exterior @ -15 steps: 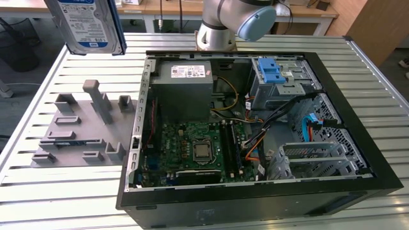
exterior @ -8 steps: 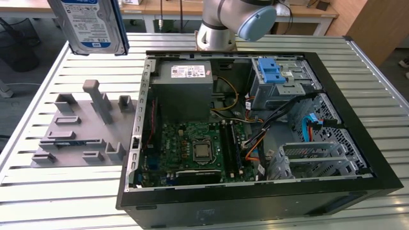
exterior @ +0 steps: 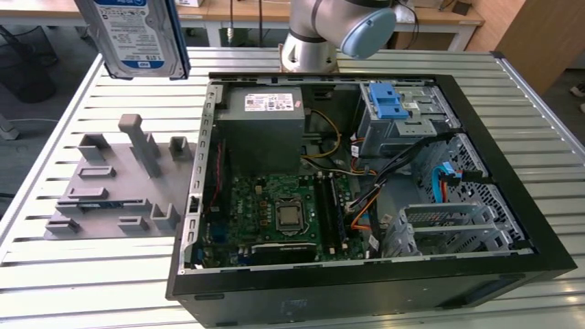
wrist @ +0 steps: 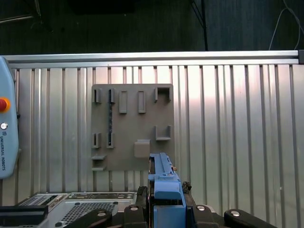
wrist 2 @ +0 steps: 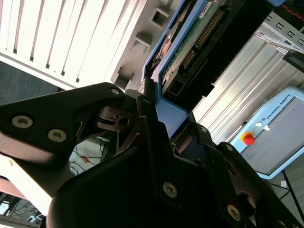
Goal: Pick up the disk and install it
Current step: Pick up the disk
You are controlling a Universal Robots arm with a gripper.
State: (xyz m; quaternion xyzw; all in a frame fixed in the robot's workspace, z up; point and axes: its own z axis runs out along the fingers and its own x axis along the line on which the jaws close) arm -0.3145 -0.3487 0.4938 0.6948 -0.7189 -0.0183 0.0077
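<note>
Between the black fingers [wrist 2: 149, 133] of my pincer [wrist 2: 171, 111] I hold the disk [wrist 2: 190, 45]; the fingers are closed tight on its blue-railed end, and its green circuit board shows in the second wrist view. In the exterior view the disk hangs upright in the air with its label facing the camera, over the far part of the slatted worktop [exterior: 109, 274] at the exterior view's left. Below it, a grey fixture plate [exterior: 119, 192] with raised slots lies flat on the worktop. Just beside the plate, towards the exterior view's right, stands the open computer case [exterior: 366, 295]. Inside the case, a grey power-supply box [exterior: 265, 113] sits at the far side, a blue latch piece [exterior: 388, 103] tops the drive cage, and the motherboard [exterior: 274, 205] lies nearer.
</note>
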